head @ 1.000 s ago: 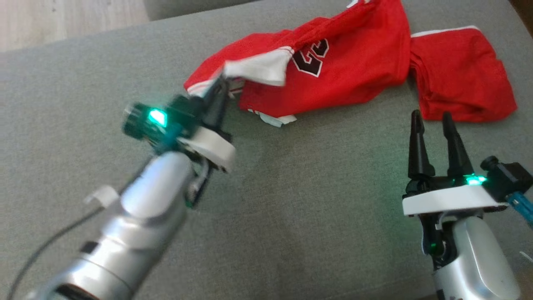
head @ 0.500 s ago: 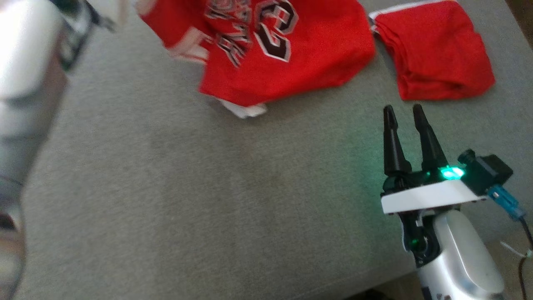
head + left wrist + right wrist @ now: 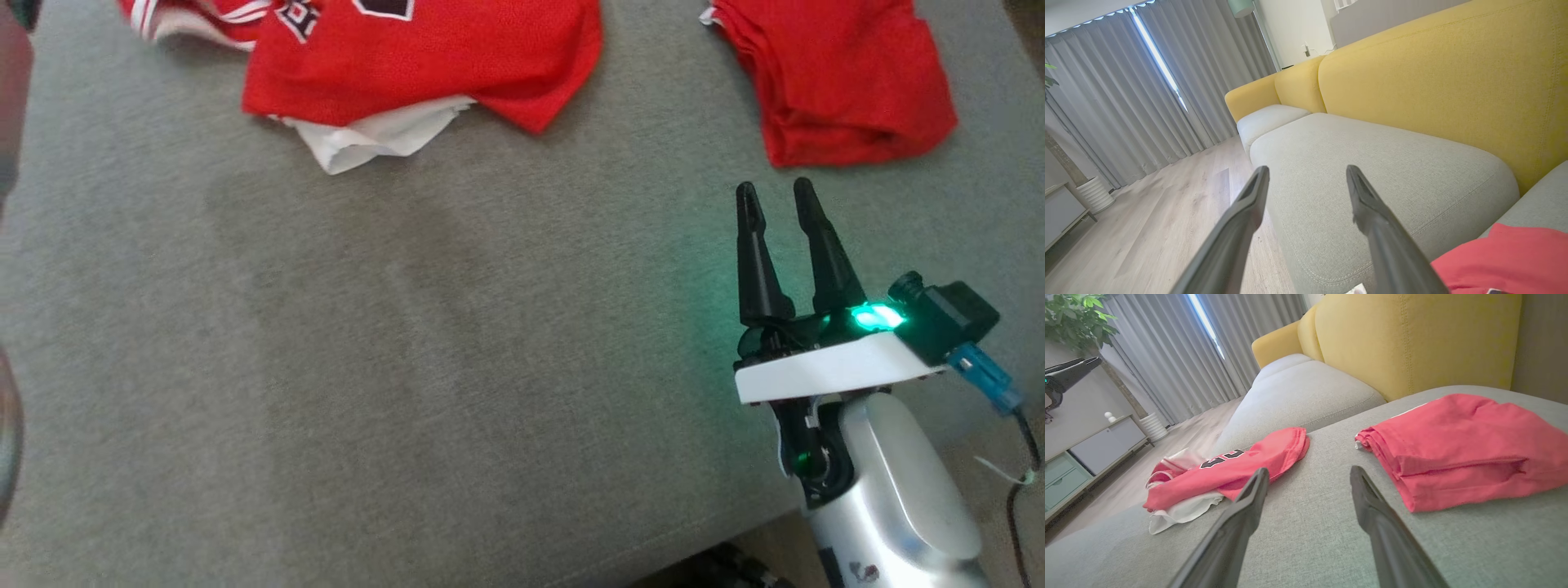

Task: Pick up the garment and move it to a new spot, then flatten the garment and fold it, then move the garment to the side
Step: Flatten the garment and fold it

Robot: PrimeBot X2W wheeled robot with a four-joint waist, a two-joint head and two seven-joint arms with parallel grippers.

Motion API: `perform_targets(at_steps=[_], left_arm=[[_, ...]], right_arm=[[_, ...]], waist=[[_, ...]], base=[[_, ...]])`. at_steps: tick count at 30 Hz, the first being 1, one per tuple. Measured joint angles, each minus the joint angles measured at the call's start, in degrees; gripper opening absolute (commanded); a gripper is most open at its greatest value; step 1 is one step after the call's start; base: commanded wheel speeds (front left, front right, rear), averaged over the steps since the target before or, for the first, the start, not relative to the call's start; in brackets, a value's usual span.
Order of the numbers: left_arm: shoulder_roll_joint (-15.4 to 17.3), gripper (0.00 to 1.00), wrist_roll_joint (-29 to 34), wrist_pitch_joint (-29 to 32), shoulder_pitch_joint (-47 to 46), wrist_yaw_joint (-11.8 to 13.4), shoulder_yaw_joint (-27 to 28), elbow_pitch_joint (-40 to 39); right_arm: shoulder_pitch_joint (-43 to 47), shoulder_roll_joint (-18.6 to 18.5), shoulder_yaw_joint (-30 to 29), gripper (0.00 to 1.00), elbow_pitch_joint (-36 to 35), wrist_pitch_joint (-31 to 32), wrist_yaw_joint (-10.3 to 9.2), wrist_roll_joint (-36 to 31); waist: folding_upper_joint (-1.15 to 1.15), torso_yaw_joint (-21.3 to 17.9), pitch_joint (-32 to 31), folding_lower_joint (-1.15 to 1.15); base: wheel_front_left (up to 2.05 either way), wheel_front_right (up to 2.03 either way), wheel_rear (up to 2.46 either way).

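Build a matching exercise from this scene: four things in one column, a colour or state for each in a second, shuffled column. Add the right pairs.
Things
1. lettered jersey
2. plain red garment
3. right gripper
4. sofa backrest

Colour or state
a. yellow
b. neatly folded
c. open, holding nothing
d. crumpled, white fabric showing underneath

Pairs: 1-d, 2-b, 3-c, 4-a

A: What do we see past the spread fingers of our right gripper?
B: We see grey cushion — a crumpled red jersey lying left, a folded red garment right, well apart.
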Motion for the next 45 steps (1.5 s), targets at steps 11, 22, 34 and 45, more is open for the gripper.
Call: perform_targets(at_steps=[11,22,34,45], left_arm=[[-5.21,1.00,-4.87,-8.80,7.48,-3.48,1.83,1.71],[-7.77,1.00,-9.44,-9.73,35.91,-2.13,7.11,-18.15],[-10.27,1.00,-8.26,-9.73,66.55,5.16,11.99,-40.96],[-12.50,1.00,-4.08,-9.73,72.43,4.11,14.81,-45.82]], right_arm=[[-0.23,-0.01,-2.85,1.00,0.41,-0.08,0.00,-5.01],[3.87,-0.02,-7.13,1.00,1.15,-0.24,0.00,-10.04],[7.70,-0.01,-6.71,1.00,1.36,-0.23,0.00,-10.68],[8.05,-0.02,-5.44,1.00,1.07,1.45,0.00,-13.08]], waist=[[0.00,6.33,-3.89,0.00],[0.00,15.01,-12.15,-0.01],[0.00,20.85,-17.84,-0.01],[0.00,22.67,-16.81,0.00]], base=[[0.00,0.00,0.00],[0.00,0.00,0.00],[0.00,0.00,0.00],[0.00,0.00,0.00]])
